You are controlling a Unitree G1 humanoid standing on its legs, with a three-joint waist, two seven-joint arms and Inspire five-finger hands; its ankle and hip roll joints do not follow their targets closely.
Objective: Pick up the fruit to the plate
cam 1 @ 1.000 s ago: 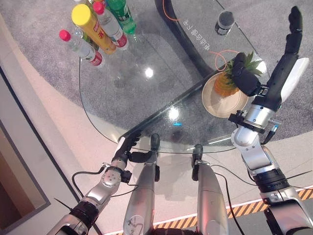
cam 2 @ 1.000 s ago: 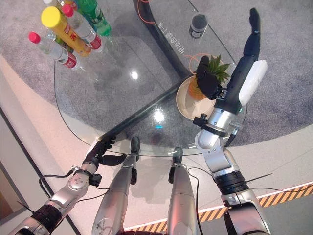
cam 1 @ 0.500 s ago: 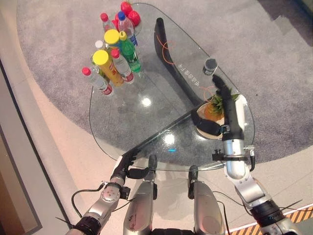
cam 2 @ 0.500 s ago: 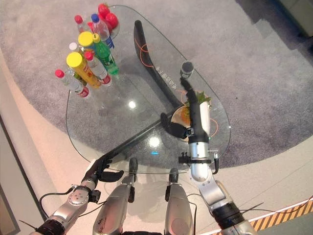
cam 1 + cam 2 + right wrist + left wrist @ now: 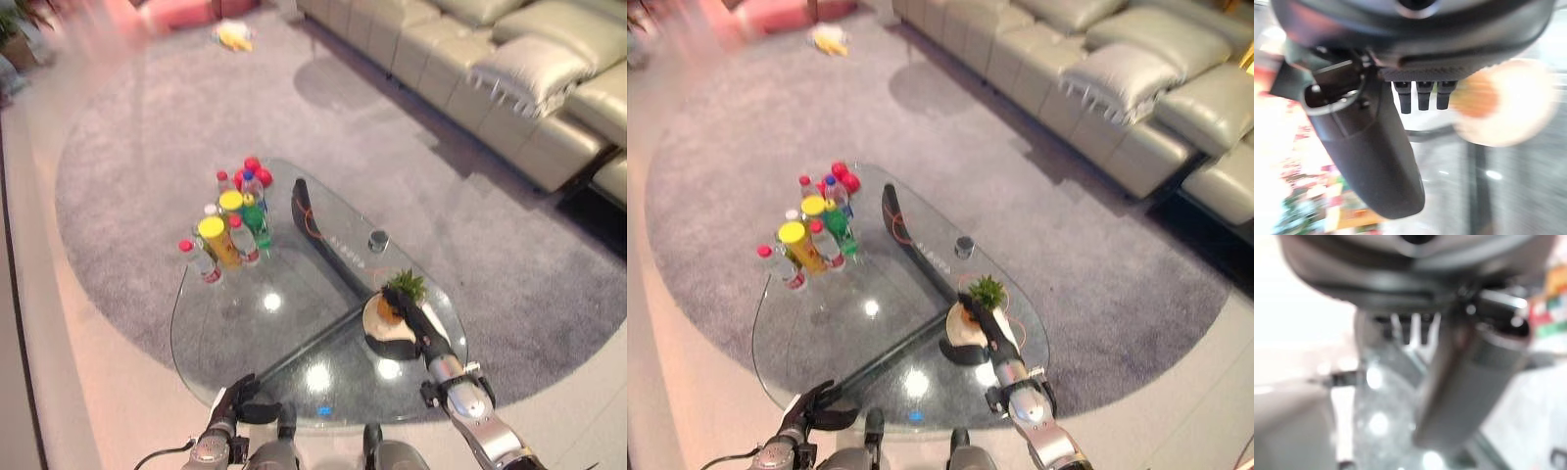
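1. Step: looks like the tail end of placing. The pineapple (image 5: 400, 297) sits on the plate (image 5: 384, 338) at the right end of the glass counter (image 5: 235, 333), leafy crown pointing away from the robot.
2. Right hand (image 5: 411, 318) lies stretched over the plate, fingers straight and relaxed, reaching up beside the fruit. Can't tell if the fingertips touch it; nothing is gripped.
3. Right wrist view backs this: thumb (image 5: 1369, 147) sticks out free, the fingers show as a short uncurled row, and a pale round plate with an orange fruit blur (image 5: 1508, 103) lies past them.
4. Left hand (image 5: 238, 397) rests at the near counter edge, idle. Fingers look loosely spread, holding nothing.
5. Bottle cluster (image 5: 230, 230) and red fruits (image 5: 257, 174) stand at the far left end, well apart from the plate. A small dark cup (image 5: 378, 240) sits between.
6. Next, my judgement: lift the right hand clear without knocking the pineapple, then check whether the red fruits also need moving.
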